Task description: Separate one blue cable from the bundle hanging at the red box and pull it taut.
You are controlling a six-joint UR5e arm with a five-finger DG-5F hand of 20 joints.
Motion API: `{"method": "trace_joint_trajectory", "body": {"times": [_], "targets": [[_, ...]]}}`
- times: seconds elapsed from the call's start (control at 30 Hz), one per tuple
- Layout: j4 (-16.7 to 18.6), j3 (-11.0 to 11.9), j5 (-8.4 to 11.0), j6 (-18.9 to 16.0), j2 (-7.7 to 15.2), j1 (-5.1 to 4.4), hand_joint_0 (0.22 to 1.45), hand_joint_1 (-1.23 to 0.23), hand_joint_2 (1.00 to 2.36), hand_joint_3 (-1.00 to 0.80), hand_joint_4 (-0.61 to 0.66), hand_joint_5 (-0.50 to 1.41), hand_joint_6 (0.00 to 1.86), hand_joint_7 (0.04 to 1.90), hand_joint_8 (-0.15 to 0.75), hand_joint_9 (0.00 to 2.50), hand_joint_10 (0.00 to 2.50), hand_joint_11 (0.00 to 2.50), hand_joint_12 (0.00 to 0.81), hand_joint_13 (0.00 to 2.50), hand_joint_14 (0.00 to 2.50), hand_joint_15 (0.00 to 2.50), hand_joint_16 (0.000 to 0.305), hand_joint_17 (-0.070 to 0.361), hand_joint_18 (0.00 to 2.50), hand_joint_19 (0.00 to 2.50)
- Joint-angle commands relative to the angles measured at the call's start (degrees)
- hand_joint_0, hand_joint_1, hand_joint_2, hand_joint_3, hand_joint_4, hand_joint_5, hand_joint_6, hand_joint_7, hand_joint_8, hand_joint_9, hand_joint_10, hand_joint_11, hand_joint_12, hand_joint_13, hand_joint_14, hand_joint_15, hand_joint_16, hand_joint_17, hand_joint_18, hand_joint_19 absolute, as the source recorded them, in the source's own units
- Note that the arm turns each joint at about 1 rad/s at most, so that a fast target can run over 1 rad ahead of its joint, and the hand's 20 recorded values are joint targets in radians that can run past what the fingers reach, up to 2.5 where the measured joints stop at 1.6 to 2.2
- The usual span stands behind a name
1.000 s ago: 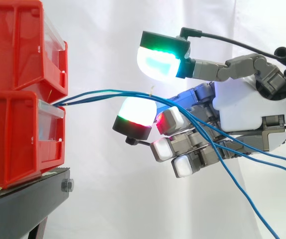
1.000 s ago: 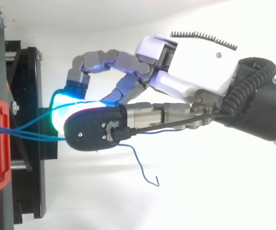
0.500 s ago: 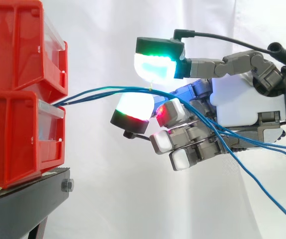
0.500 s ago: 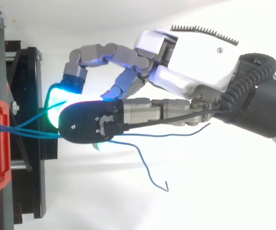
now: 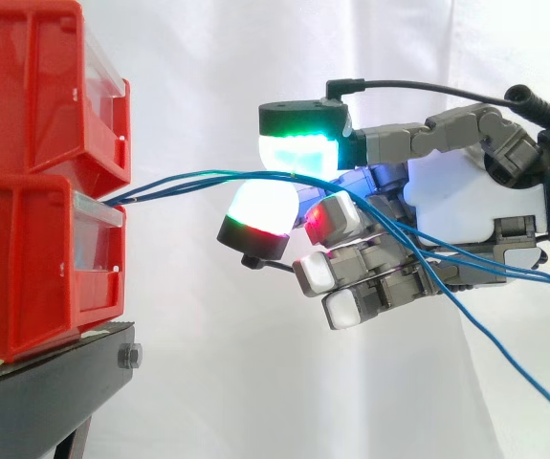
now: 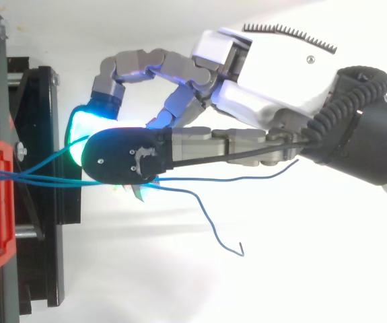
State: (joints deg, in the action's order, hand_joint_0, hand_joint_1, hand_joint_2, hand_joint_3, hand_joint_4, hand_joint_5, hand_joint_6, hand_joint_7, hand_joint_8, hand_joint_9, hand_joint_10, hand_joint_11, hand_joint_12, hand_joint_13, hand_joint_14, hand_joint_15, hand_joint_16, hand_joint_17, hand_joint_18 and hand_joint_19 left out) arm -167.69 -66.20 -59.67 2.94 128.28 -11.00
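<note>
White curtain backs the stacked red plastic bins point(image 5: 26, 249) at the frame's left, on a black stand point(image 5: 45, 392). From the lower bin a bundle of thin blue cables point(image 5: 188, 178) runs rightward into the robot hand point(image 5: 466, 206). Its fingers are curled, with the green-glowing pad point(image 5: 303, 148) and white pad point(image 5: 260, 206) pinching the strands. Best to keep one strand, let the others slip, then draw right. Since a second ago the pads have closed together and the loose tails have swung rightward

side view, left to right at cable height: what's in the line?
red bins → free span of the blue cables → hand, at the right edge.
</note>
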Motion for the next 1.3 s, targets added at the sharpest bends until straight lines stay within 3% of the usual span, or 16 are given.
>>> {"method": "trace_joint_trajectory", "body": {"times": [0.0, 0.13, 0.17, 0.3, 0.4, 0.67, 0.8, 0.9, 0.97, 1.27], "targets": [[0.0, 0.02, -0.09, 0.05, -0.05, 0.19, 0.74, -0.63, 1.02, -0.18, 0.24, -0.1, 0.5, 1.21, 0.344, 1.26, 0.02, 1.07, 0.393, 1.07, 0.02, 0.67, 0.04, 0.091, 0.88, 0.55], [0.0, 0.02, -0.09, 0.05, 0.04, 0.1, 0.65, -0.63, 1.01, -0.39, 0.25, -0.1, 0.5, 1.21, 0.348, 1.26, 0.02, 1.07, 0.397, 1.07, 0.02, 0.68, 0.041, 0.091, 0.9, 0.53], [0.09, 0.02, -0.09, 0.05, 0.04, 0.1, 0.61, -0.55, 1.0, -0.5, 0.25, -0.1, 0.5, 1.21, 0.346, 1.25, 0.02, 1.06, 0.397, 1.08, 0.02, 0.69, 0.041, 0.092, 0.9, 0.54], [0.26, 0.02, 0.0, 0.05, 0.04, 0.1, 0.62, -0.4, 1.0, -0.5, 0.25, -0.1, 0.5, 1.19, 0.328, 1.29, 0.02, 0.99, 0.39, 1.09, 0.02, 0.65, 0.041, 0.093, 0.91, 0.52], [0.09, 0.02, 0.08, 0.14, 0.04, 0.1, 0.63, -0.38, 1.0, -0.5, 0.26, -0.1, 0.5, 1.15, 0.325, 1.3, 0.03, 0.95, 0.388, 1.1, 0.02, 0.63, 0.042, 0.094, 0.92, 0.51], [0.35, 0.02, -0.18, 0.22, 0.04, 0.01, 0.77, -0.59, 1.02, -0.2, 0.26, -0.11, 0.5, 1.08, 0.314, 1.26, 0.02, 0.94, 0.394, 1.07, 0.02, 0.62, 0.041, 0.092, 0.86, 0.5], [0.44, 0.19, -0.36, 0.22, 0.04, 0.1, 0.78, -0.62, 1.02, -0.19, 0.26, -0.11, 0.5, 1.08, 0.311, 1.26, 0.02, 0.94, 0.388, 1.05, 0.02, 0.62, 0.039, 0.089, 0.83, 0.52], [0.44, 0.19, -0.27, 0.22, 0.04, 0.1, 0.75, -0.62, 1.02, -0.26, 0.26, -0.11, 0.5, 1.1, 0.313, 1.26, 0.03, 0.95, 0.39, 1.06, 0.02, 0.61, 0.04, 0.089, 0.85, 0.48], [0.44, 0.19, -0.27, 0.22, 0.04, 0.1, 0.64, -0.57, 1.0, -0.44, 0.27, -0.11, 0.5, 1.13, 0.326, 1.25, 0.02, 0.96, 0.397, 1.05, 0.02, 0.62, 0.041, 0.092, 0.87, 0.47], [0.44, 0.19, 0.0, 0.31, 0.04, -0.16, 0.6, -0.34, 1.0, -0.5, 0.23, -0.08, 0.5, 1.19, 0.299, 1.32, 0.02, 0.94, 0.399, 1.11, 0.02, 0.64, 0.044, 0.099, 0.92, 0.52]]}}
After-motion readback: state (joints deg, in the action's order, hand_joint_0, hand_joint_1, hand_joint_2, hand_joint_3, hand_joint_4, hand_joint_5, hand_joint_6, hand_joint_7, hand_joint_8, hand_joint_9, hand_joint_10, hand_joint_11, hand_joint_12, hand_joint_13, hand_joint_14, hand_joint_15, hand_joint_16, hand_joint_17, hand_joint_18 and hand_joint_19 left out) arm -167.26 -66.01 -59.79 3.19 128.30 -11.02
